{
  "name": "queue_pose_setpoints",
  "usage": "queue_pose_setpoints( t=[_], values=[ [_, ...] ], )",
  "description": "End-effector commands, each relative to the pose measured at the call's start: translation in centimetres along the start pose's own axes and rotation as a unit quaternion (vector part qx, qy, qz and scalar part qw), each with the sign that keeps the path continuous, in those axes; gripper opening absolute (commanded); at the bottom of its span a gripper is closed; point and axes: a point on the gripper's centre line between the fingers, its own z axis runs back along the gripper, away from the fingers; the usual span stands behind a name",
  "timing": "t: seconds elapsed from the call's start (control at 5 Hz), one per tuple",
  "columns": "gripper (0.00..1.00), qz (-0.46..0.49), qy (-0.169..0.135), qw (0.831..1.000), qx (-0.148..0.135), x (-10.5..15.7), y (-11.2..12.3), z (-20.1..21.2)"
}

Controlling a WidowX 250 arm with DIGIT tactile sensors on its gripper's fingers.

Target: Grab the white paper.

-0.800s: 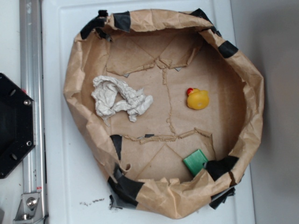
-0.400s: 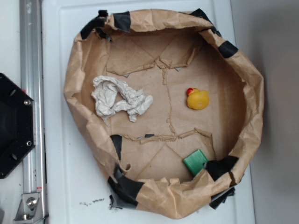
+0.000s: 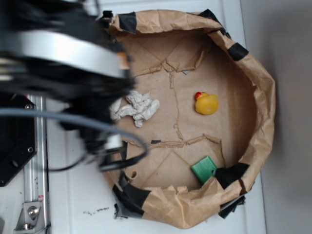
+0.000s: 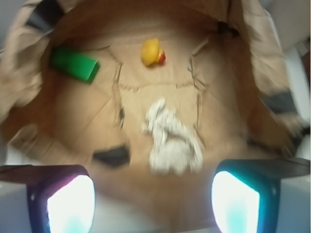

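Two views are showing the workspace. In the exterior view, the arm point(image 3: 63, 63) is covering the upper left of the frame as a blurred dark mass, hiding the left part of the white paper point(image 3: 139, 108). The paper is lying on the floor of the brown kraft paper basin point(image 3: 263, 97), on its left side, well apart from the yellow duck point(image 3: 206, 104) to its right and the green block point(image 3: 204, 168) at the lower right. Black tape point(image 3: 134, 195) is patching the basin rim. The basin is resting on a white surface point(image 3: 73, 195).

In the wrist view, the gripper point(image 4: 151, 204) is hanging above the basin with its jaws spread wide; both fingertips point(image 4: 68, 204) are sitting at the bottom corners, holding nothing. The white paper point(image 4: 170, 141) is lying just ahead of and between them, untouched. The duck point(image 4: 151, 51) and the block point(image 4: 74, 63) are lying beyond it. This view is blurred.
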Motion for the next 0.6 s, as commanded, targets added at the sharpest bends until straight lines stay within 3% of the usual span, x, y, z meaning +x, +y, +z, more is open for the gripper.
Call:
queue_pose_setpoints(
  t=[0.0, 0.2, 0.4],
  values=[
    [1.0, 0.032, 0.07, 0.997, 0.023, 5.3, 1.8, -6.0],
    [1.0, -0.003, 0.149, 0.987, 0.064, 1.9, 0.9, -10.8],
    [1.0, -0.017, 0.183, 0.979, 0.092, 0.4, 1.6, -13.8]
  ],
)
